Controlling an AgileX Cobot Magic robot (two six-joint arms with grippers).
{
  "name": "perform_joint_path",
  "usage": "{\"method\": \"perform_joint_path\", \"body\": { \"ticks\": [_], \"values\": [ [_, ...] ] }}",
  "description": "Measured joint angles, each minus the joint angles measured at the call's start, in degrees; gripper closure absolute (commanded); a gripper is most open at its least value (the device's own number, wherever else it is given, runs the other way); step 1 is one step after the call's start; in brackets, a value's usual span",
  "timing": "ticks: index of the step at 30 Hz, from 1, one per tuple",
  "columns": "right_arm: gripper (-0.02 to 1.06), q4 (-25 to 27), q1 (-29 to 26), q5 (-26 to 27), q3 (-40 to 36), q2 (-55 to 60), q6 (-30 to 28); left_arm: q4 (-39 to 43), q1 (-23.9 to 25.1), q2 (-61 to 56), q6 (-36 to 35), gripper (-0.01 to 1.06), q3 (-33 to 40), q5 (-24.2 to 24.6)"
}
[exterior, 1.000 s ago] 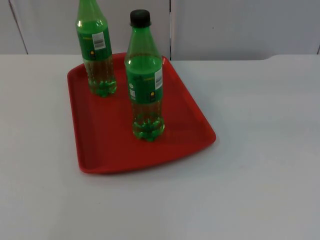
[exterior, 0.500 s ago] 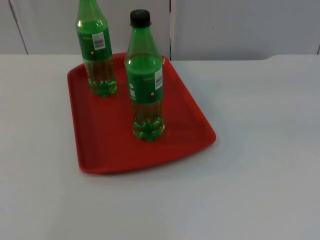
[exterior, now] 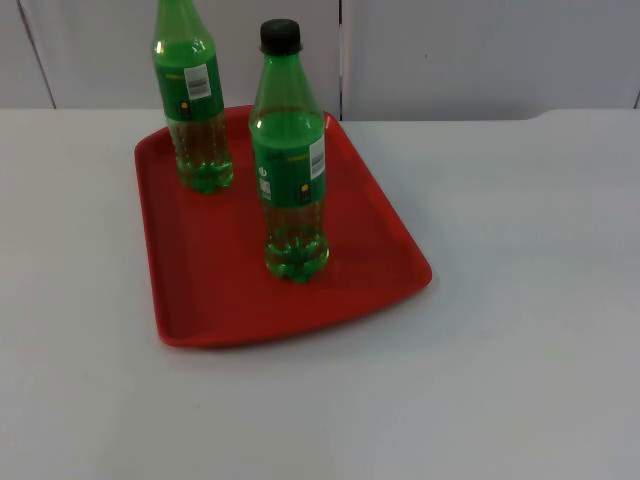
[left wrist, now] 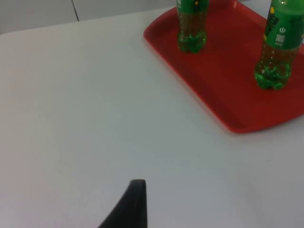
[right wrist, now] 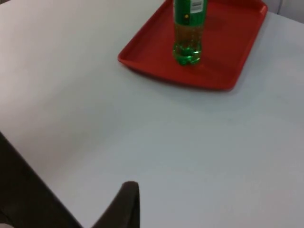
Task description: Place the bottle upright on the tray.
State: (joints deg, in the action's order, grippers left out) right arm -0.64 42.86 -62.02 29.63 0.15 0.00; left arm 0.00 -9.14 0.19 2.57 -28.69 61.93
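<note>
two green bottles (exterior: 292, 160) (exterior: 193, 95) stand upright on the red tray (exterior: 220, 280) — one nearer, black-capped — on the white table (exterior: 520, 300).

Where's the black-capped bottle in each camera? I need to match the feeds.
Top view: black-capped bottle upright near the tray's middle.
Left wrist view: lower body, cap cut off.
Right wrist view: lower body on the tray.
Shared landmark: red tray.

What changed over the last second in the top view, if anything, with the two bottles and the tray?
Nothing visibly changed. The front bottle with the black cap and the rear bottle stand upright on the red tray exactly where they stood before, and the tray has not shifted on the white table. No bottle was taken hold of or let go in this span.
</note>
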Motion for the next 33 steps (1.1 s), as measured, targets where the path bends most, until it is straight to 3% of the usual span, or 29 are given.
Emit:
{"method": "perform_joint_path", "body": {
  "ticks": [18, 23, 33],
  "values": [
    [-0.01, 0.0, -18.9, 0.0, 0.0, 0.0, 0.0, 0.0, 0.0, 0.0, 0.0, 0.00, 0.0, 0.0],
    [-0.01, 0.0, -27.1, 0.0, 0.0, 0.0, 0.0, 0.0, 0.0, 0.0, 0.0, 0.00, 0.0, 0.0],
    [-0.01, 0.0, -36.1, 0.0, 0.0, 0.0, 0.0, 0.0, 0.0, 0.0, 0.0, 0.00, 0.0, 0.0]
  ]
}}
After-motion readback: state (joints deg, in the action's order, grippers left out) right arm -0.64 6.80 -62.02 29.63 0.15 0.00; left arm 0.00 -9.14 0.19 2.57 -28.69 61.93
